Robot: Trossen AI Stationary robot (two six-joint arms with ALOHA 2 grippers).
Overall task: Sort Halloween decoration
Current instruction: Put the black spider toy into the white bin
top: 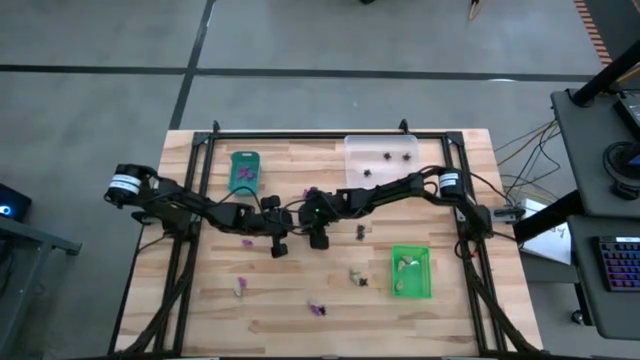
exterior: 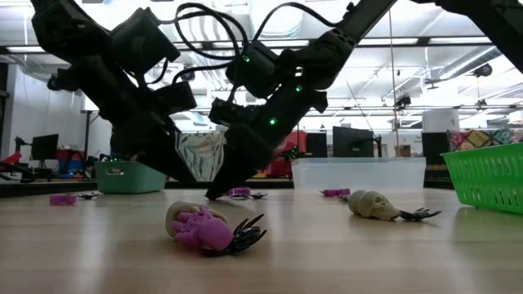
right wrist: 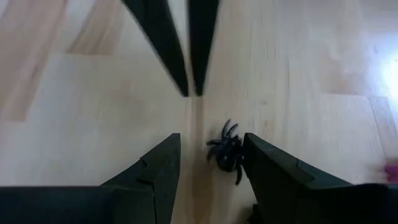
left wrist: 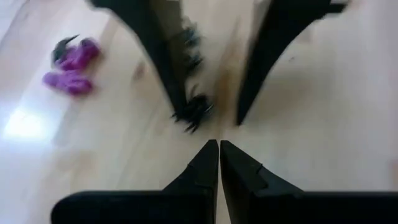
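A black spider trinket [right wrist: 226, 153] lies on the wooden table [top: 200, 300] between the open fingers of my right gripper [right wrist: 211, 143], close against one finger [right wrist: 252, 155]. My left gripper [left wrist: 219, 146] is shut and empty, its tips facing the right gripper's tips a short way off, near the table's middle [top: 296, 218]. The left wrist view shows the same spider [left wrist: 194, 113] beside the right gripper's finger. Other loose trinkets lie on the near half: purple ones [top: 247, 241] [top: 317, 308], a cream one [top: 357, 277] and a black one [top: 360, 232]. My right gripper slants down from the table's right side, with one finger on each side of the black spider. The spider lies flat on the wood, right beside one fingertip [right wrist: 247, 149]. Whether that finger touches it I cannot tell.
A teal tray [top: 245, 172] with purple pieces stands at the far left. A clear tray [top: 382, 155] with black pieces stands at the far right, and a green tray [top: 411, 272] with cream pieces at the near right. A black frame rail [top: 330, 135] runs round the table.
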